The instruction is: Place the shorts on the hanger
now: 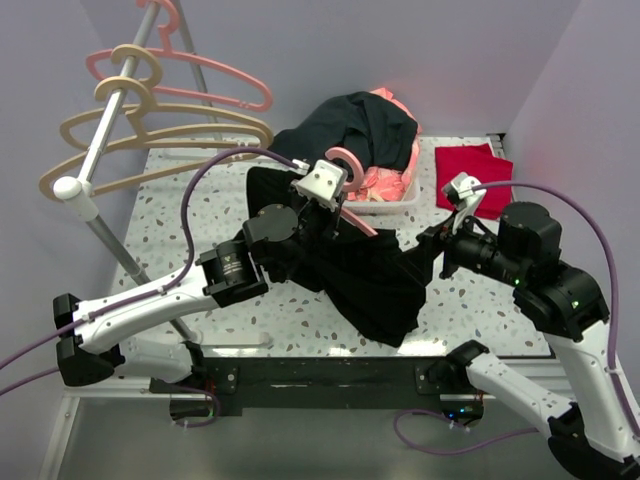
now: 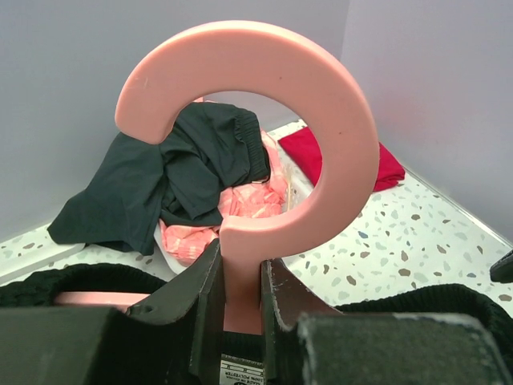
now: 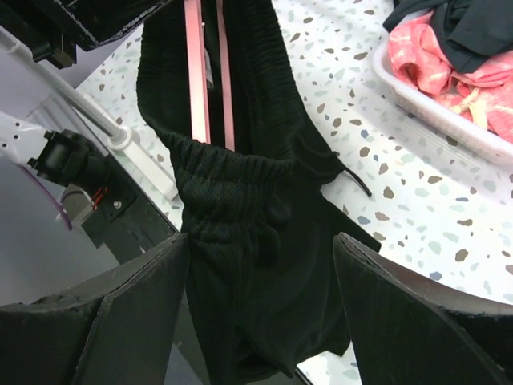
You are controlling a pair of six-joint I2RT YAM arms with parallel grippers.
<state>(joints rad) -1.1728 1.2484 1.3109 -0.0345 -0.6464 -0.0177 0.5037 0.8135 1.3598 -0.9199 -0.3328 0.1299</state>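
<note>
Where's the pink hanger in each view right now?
Top external: the hanger at centre.
Left wrist: its hook fills the middle, neck in left claw.
Right wrist: its bars upper left, inside the shorts.
Shared landmark: pink laundry in the basket.

Matt cloth shorts [image 3: 256, 265], smooth plastic hanger [image 2: 337, 104]

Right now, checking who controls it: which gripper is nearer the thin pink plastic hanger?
Left. The left gripper is shut on the hanger's neck, under its hook. The right gripper stands open facing the black fabric shorts draped on it, short of the pink arms.
</note>
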